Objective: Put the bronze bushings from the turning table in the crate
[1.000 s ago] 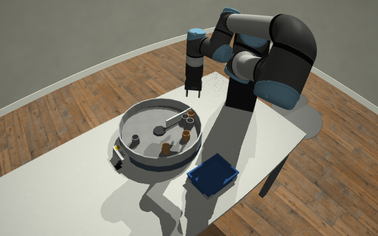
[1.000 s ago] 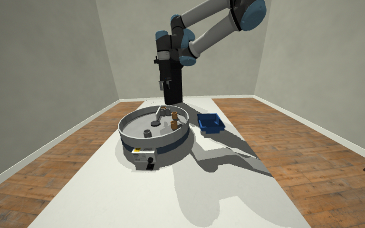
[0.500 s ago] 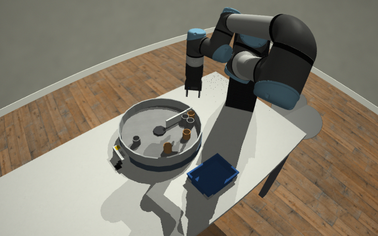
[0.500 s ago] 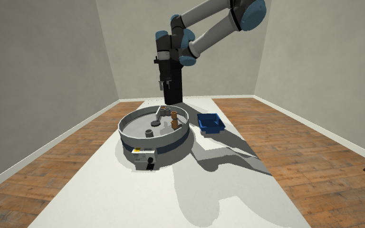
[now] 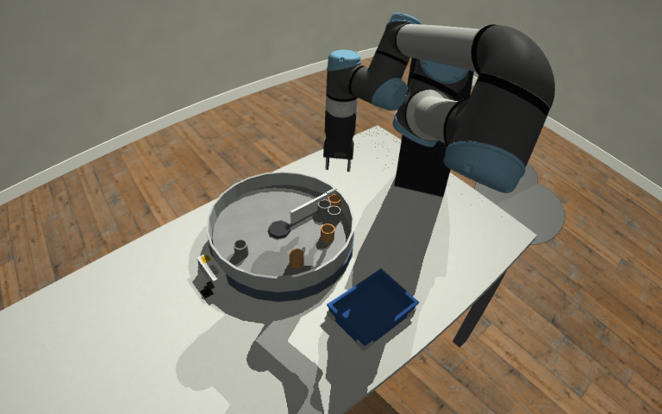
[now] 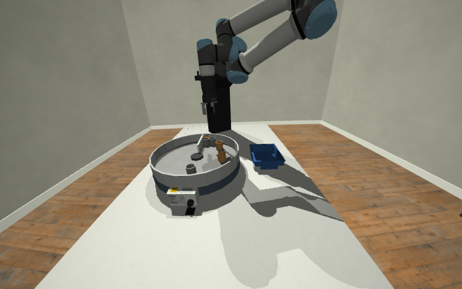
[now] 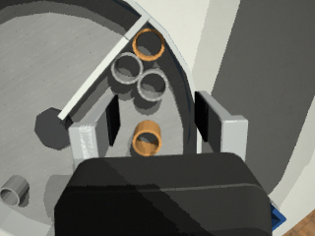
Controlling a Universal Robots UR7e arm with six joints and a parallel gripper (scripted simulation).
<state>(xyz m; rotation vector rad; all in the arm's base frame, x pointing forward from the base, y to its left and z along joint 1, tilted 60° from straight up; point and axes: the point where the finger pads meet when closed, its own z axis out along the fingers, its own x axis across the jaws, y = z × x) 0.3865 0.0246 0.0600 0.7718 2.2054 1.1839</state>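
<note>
Wooden floor surrounds a white table (image 5: 121, 331) (image 6: 136, 251). Above the turning table (image 5: 280, 284) (image 6: 190, 179) (image 7: 30, 64), the gripper (image 5: 337, 169) (image 6: 208, 108) (image 7: 157, 108) hangs fully open, holding nothing. Beside the turning table sits the blue crate (image 5: 373, 310) (image 6: 267, 156) (image 7: 279, 217).

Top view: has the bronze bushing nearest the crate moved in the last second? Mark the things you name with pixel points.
Yes. Against the fixed crate (image 5: 369, 339) (image 6: 267, 165) (image 7: 279, 217), the bronze bushing (image 5: 296, 260) (image 6: 221, 156) has shifted slightly right in the top view.
</note>
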